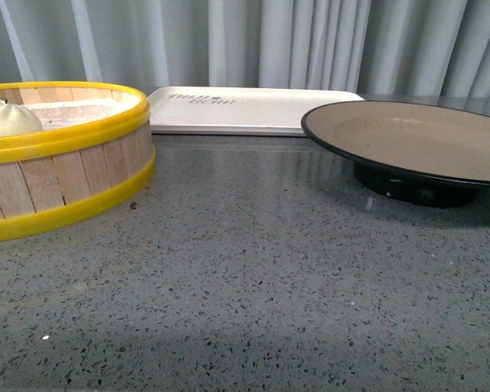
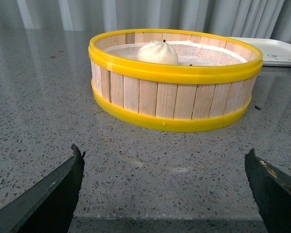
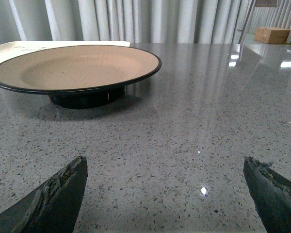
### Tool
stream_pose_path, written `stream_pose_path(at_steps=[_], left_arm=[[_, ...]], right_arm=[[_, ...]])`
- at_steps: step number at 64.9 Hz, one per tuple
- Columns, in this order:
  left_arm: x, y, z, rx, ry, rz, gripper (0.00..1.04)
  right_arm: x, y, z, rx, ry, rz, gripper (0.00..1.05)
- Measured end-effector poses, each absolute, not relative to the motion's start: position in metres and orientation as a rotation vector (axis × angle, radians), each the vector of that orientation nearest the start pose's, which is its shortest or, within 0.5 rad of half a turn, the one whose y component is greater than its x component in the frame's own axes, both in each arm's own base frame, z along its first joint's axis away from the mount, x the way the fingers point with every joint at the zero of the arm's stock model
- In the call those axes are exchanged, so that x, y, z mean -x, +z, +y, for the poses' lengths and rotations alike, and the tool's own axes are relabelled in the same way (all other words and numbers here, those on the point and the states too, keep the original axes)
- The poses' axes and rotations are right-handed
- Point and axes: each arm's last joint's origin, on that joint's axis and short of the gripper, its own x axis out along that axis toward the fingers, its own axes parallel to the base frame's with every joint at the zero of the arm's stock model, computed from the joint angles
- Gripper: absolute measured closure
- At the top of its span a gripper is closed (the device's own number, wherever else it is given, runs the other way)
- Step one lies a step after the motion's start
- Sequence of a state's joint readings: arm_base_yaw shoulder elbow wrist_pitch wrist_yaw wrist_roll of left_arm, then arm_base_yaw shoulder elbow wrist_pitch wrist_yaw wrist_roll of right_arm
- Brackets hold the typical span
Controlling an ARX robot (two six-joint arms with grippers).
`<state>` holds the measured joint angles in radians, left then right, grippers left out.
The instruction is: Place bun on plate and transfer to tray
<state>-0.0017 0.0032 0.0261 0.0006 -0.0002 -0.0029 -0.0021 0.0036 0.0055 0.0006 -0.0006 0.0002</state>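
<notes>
The bun point(image 2: 157, 52) is sitting in the yellow-rimmed steamer basket point(image 2: 174, 99), straight out ahead of the left gripper point(image 2: 164, 162) and well beyond its tips, with a stretch of speckled grey counter point(image 2: 136, 174) between them. It's creamy white and matte, round with a little pinched peak on top, resting on the pale liner inside. The left wrist view shows most of its dome over the rim (the front view only catches a slice of it at the edge of the frame). The left jaws are spread wide with nothing between them. The plate point(image 3: 77, 68) only turns up in the front and right wrist views: tan inside, black rim, black foot, standing ahead of the right gripper point(image 3: 165, 165) and well apart from it. Those jaws are spread wide too, just counter between them. The off-white tray point(image 1: 245, 110) lies flat beyond both basket and plate, dark lettering near one end.
</notes>
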Motion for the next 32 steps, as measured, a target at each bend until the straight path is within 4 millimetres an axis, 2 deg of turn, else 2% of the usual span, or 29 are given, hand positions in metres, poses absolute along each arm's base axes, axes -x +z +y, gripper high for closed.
stream_pose_path(at_steps=[32], left_arm=[[-0.0962, 0.1722, -0.0002, 0.003, -0.002, -0.023, 0.07]], right_arm=[[-0.0976, 0.1652, -0.0002, 0.000, -0.002, -0.002, 0.08]])
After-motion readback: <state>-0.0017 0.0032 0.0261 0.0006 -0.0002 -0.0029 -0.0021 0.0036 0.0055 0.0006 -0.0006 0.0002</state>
